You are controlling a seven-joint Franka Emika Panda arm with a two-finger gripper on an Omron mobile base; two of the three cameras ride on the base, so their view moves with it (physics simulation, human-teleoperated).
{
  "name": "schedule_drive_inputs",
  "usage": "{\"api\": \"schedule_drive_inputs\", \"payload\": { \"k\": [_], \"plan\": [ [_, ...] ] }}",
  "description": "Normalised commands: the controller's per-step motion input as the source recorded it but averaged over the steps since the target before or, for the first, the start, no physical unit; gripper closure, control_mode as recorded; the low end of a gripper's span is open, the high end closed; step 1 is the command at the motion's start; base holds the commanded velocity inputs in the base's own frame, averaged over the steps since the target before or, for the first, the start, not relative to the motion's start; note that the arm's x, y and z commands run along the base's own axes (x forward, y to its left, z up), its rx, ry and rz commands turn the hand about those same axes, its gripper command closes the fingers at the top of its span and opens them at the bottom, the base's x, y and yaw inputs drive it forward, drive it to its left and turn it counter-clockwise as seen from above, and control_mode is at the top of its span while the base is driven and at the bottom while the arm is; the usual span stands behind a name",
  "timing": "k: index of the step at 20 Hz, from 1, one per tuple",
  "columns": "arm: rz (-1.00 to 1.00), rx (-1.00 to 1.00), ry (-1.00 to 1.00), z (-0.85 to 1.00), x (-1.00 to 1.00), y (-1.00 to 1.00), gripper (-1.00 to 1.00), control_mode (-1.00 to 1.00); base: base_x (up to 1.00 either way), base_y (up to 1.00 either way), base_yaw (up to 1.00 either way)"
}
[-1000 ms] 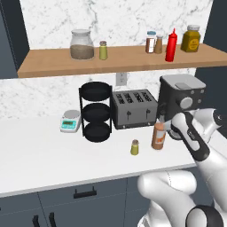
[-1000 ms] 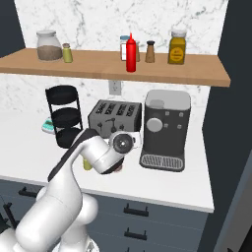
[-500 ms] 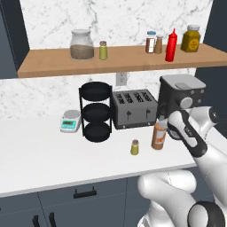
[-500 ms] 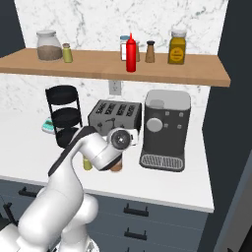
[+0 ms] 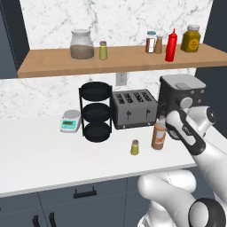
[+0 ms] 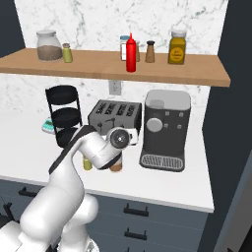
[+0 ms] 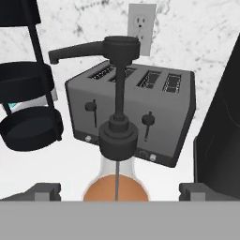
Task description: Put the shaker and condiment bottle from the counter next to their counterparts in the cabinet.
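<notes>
The condiment bottle (image 5: 158, 136), brown-orange with a pale neck and a black pump top, stands on the counter in front of the toaster. In the hand view the condiment bottle (image 7: 116, 186) sits low in the middle, between the fingertips (image 7: 43, 191) of my open gripper (image 7: 119, 191); nothing is gripped. To the bottle's left stands the tiny yellow-green shaker (image 5: 135, 147), partly hidden by my arm in the right base view (image 6: 87, 164). On the cabinet shelf (image 5: 119, 62) stand the counterparts: a matching shaker (image 5: 103, 50) and a red squeeze bottle (image 5: 171, 45).
A grey toaster (image 5: 134, 108), a black three-tier rack (image 5: 95, 111) and a small scale (image 5: 70, 120) line the back of the counter. A dark coffee machine (image 6: 165, 129) stands just right of the bottle. The shelf also holds a big glass jar (image 5: 82, 44), brown spice jars (image 5: 151, 42) and a mustard-yellow jar (image 5: 192, 39).
My hand has edged a little left, closer to the condiment bottle. The jaws have stayed open, and the bottle and shaker have not moved.
</notes>
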Motion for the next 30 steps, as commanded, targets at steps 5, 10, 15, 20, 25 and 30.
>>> {"api": "schedule_drive_inputs", "payload": {
  "k": [5,10,15,20,25,30],
  "plan": [
    [0.0,0.0,0.0,0.0,0.12,0.0,-1.0,-1.0,0.0,0.0,0.0],
    [0.0,0.0,0.0,-0.02,0.05,0.02,-1.0,-1.0,0.0,0.0,0.0],
    [0.0,0.0,0.0,-0.01,0.0,0.09,-1.0,-1.0,0.0,0.0,0.0],
    [0.0,0.0,0.0,0.0,0.07,0.03,-1.0,-1.0,0.0,0.0,0.0],
    [0.0,0.0,0.0,-0.02,0.16,0.0,-1.0,-1.0,0.0,0.0,0.0],
    [0.0,0.0,0.0,-0.05,0.04,0.03,-1.0,-1.0,0.0,0.0,0.0]
  ]
}}
